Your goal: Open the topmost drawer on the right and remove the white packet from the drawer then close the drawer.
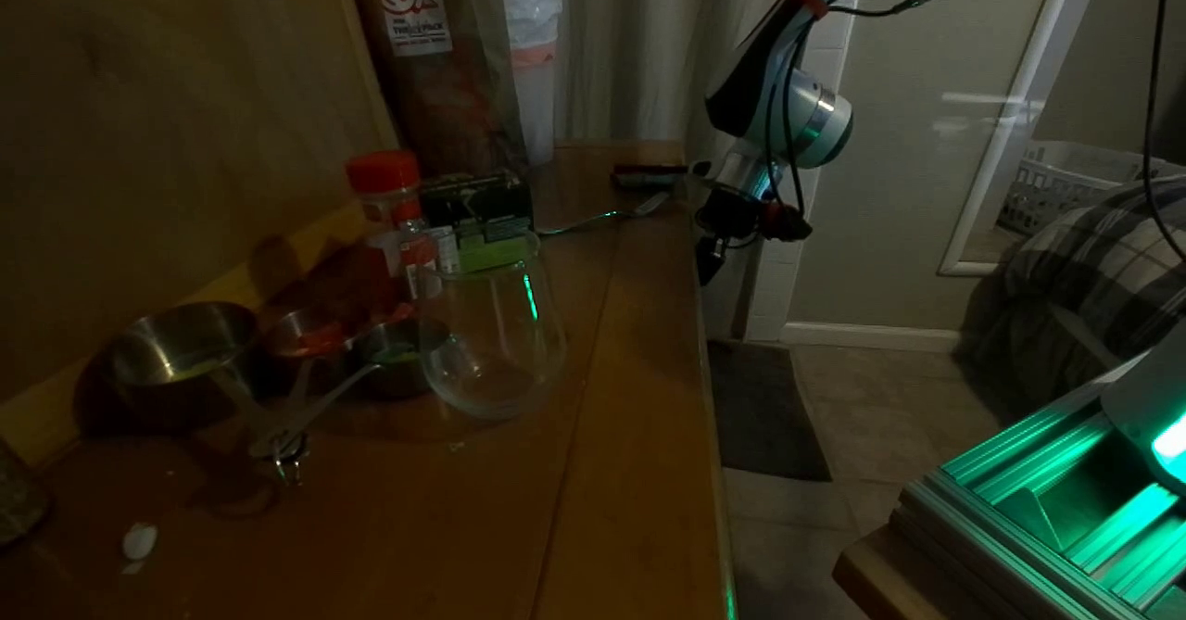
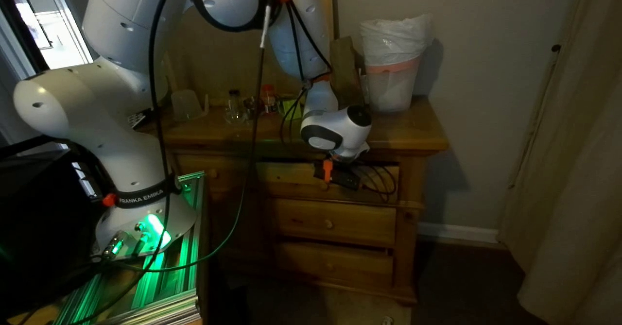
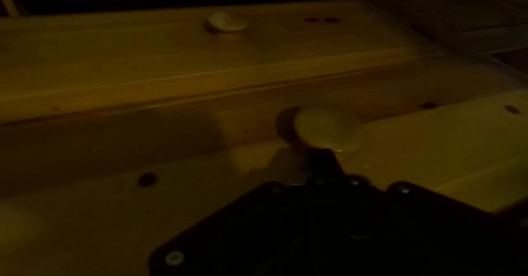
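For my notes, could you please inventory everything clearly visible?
Wooden dresser: 1, brown, floor
Shallow wooden topmost drawer: 1, brown, dresser's right, ajar
Lined plastic bin: 1, white, atop dresser
Tall paper bag: 1, brown, beside bin
Rounded drinking glass: 1, clear, atop dresser
Metal measuring cups: 3, silver, beside glass
Rectangular box: 1, black and green, behind glass
Red-lidded jar: 1, clear, beside box
Metal fork: 1, silver, near box
Plaid cloth: 1, grey, background
Slatted laundry basket: 1, white, background
Rectangular mat: 1, grey, floor
Robot arm: 1, white, before dresser
Tool: 1, black, shut, near drawer's knob
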Tool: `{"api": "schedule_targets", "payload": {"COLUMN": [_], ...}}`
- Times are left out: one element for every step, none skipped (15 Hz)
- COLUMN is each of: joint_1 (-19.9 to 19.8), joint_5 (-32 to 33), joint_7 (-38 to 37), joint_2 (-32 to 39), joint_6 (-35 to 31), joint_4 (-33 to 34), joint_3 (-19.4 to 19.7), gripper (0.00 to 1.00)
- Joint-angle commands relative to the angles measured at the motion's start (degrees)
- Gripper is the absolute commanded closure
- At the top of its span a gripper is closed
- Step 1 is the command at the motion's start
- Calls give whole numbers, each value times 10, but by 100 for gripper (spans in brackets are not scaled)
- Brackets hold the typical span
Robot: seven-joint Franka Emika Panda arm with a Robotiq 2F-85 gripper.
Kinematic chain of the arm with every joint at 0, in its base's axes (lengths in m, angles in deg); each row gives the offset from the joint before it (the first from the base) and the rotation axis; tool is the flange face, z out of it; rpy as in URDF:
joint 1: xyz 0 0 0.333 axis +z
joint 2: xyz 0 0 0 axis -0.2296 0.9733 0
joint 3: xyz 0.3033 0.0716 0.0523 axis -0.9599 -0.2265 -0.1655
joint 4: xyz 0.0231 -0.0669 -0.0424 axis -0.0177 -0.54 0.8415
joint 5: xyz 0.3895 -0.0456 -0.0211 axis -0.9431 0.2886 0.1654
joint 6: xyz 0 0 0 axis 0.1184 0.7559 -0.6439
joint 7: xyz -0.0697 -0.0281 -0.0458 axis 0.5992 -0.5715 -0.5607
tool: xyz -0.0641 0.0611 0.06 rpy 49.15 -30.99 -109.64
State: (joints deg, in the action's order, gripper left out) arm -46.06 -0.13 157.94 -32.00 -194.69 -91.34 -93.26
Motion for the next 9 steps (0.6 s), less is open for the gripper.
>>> {"api": "schedule_targets", "payload": {"joint_1": [-39,-43,-38,-35,-27,-20,-13,-13,-13], "joint_5": [-11,-5,4,15,25,34,43,51,58], "joint_7": [22,21,13,8,-2,-11,-18,-19,-17], "joint_2": [40,43,36,25,8,-8,-34,-53,-74], "joint_6": [-17,-19,-25,-27,-25,-19,-12,-8,-1], "joint_4": [24,24,22,21,17,14,6,0,-6], "joint_3": [-40,-40,-33,-18,-2,16,35,48,58], "gripper": [100,100,100,100,91,73,67,60,53]}}
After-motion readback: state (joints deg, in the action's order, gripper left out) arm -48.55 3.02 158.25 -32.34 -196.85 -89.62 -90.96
